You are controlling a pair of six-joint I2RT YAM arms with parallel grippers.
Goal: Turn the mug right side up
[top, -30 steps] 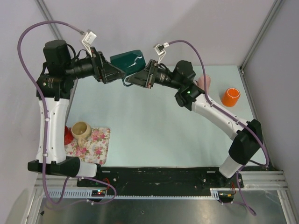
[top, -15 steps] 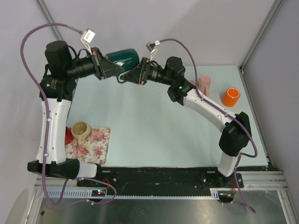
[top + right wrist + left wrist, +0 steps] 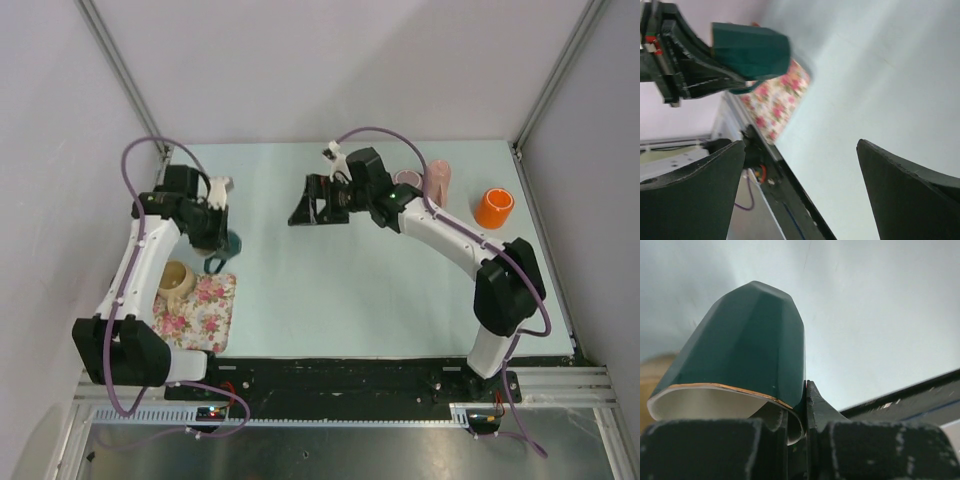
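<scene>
Across the overhead view a pale blue-green tabletop [image 3: 330, 280] fills the floor of a booth with grey-lilac walls and aluminium posts at the corners; a black rail runs along the near edge by the arm bases.

At about 9 o'clock from the table's middle, the left gripper [image 3: 213, 232] is clamped on the dark green mug [image 3: 232, 243]; the left wrist view shows one finger inside and one outside the gold-edged rim, pinching the wall, with the mug's mouth turned towards the camera and its base pointing away; whether it touches the table I cannot tell.

At 8 o'clock, just beside the mug, a floral cloth [image 3: 200, 305] lies flat; a beige mug [image 3: 174, 280] stands on its far left corner, mouth up.

Near 12 o'clock the right gripper [image 3: 300, 205] hangs with its fingers spread wide and holding nothing, pointing towards 9 o'clock; open table lies between it and the green mug.

At 2 o'clock stands a pink cup [image 3: 437, 181]; an orange cup [image 3: 493, 208] stands at 3 o'clock of it, apart.
</scene>
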